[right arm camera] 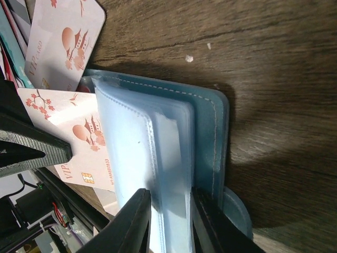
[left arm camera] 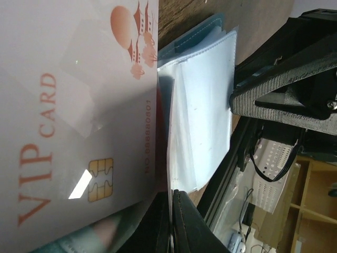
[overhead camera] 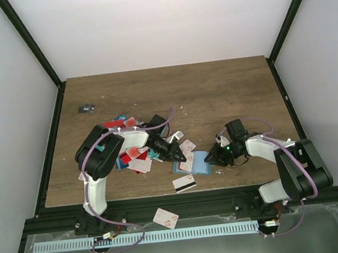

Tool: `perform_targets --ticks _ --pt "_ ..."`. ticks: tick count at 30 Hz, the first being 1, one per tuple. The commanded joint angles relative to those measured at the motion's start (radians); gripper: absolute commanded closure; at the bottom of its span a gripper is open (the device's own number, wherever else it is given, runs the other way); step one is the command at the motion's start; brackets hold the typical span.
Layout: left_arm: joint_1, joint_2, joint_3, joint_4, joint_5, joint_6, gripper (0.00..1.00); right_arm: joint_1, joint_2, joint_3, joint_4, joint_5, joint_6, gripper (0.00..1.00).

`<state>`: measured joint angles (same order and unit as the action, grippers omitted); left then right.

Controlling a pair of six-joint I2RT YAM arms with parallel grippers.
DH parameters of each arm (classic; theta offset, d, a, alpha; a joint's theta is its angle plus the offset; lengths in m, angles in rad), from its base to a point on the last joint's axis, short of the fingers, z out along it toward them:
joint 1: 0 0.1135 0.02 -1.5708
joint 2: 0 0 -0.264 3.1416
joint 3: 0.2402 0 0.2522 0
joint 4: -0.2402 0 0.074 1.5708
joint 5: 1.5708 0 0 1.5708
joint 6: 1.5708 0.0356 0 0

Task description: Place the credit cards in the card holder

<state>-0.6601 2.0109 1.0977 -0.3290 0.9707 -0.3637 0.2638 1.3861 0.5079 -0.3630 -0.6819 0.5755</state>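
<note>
While the right claw (right arm camera: 169,199) is clamped on a wad of the clear sleeves (right arm camera: 134,142), pinning the card holder (right arm camera: 208,121) splayed open on the desk (right arm camera: 253,63), the left claw (left arm camera: 170,199) has a white VIP card (left arm camera: 79,126) nipped by one edge, jaws nearly closed on it. The card's leading edge sits at the holder's open side, touching the sleeve mouths or just short of them; can't tell which from either wrist view. Not in a slot yet, I'd say.

To do it well:
- Line the card edge up parallel with one pocket mouth.
- Come in flat and low. If it's tilted it'll ride over the sleeve top or slip between two pages.
- The right claw needs a firm grip so the holder doesn't skate off under the push.
- The sleeves look floppy and glossy, so expect buckling. Feed slowly and let go only once most of the card is buried.

The other credit cards (overhead camera: 135,159) are heaped left of the holder. A black-striped card (overhead camera: 184,184) lies just on its near side, and a stray card (overhead camera: 165,217) sits off the desk by the rail (overhead camera: 214,207). Most of the job looks undone.
</note>
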Motion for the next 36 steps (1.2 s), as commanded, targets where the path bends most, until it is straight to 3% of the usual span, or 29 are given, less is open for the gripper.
perform_targets --ticks 1,12,36 --pt "-0.007 0.042 0.034 -0.007 0.023 -0.005 0.96 -0.005 0.03 -0.014 0.013 0.013 -0.022 0.76" --pt "-0.013 0.06 0.063 0.0 0.038 -0.035 0.96 -0.005 0.043 -0.022 0.028 0.01 -0.027 0.77" --pt "-0.074 0.083 0.031 0.202 0.017 -0.249 0.96 -0.005 0.06 -0.038 0.04 0.008 -0.04 0.78"
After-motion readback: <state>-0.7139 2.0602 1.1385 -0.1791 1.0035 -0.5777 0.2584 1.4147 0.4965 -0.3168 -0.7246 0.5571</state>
